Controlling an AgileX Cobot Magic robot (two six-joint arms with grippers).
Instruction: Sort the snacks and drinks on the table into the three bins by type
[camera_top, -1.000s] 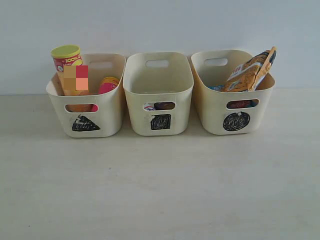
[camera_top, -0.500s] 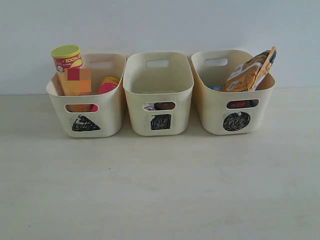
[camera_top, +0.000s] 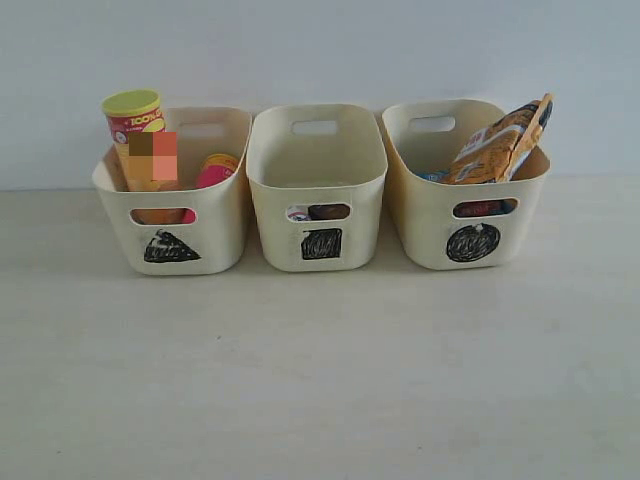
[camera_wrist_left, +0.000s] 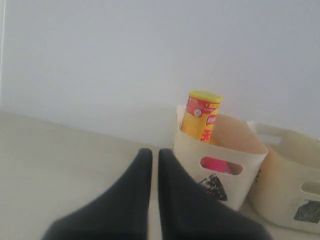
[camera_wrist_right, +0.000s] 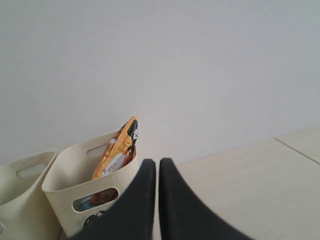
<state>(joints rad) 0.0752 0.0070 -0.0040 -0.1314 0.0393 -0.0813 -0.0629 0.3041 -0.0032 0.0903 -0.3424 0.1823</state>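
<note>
My left gripper (camera_wrist_left: 155, 152) and right gripper (camera_wrist_right: 157, 162) are both pressed together, empty, and apart from the bins along the worktop's (camera_top: 320, 380) far edge. The triangle bin (camera_top: 215, 235) holds the yellow chip tube (camera_top: 132, 110) and the pink chip tube (camera_top: 217, 170). The square bin (camera_top: 365, 220) holds a white carton (camera_top: 298, 214) and a dark carton (camera_top: 328, 212). The circle bin (camera_top: 420, 230) holds the orange noodle packet (camera_top: 500, 145) and the blue noodle packet (camera_top: 432, 176).

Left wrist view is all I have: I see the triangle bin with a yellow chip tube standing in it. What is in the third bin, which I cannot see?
Observer: The circle bin holds an orange noodle packet, which leans out above the rim.
Operator: Does the square bin have something inside?
Observer: Yes. Through the handle cutout of the square bin a pale thing and a dark thing show low inside, likely the drink cartons.
Operator: Is the right gripper free?
Observer: The right gripper is shut and holds nothing.
</note>
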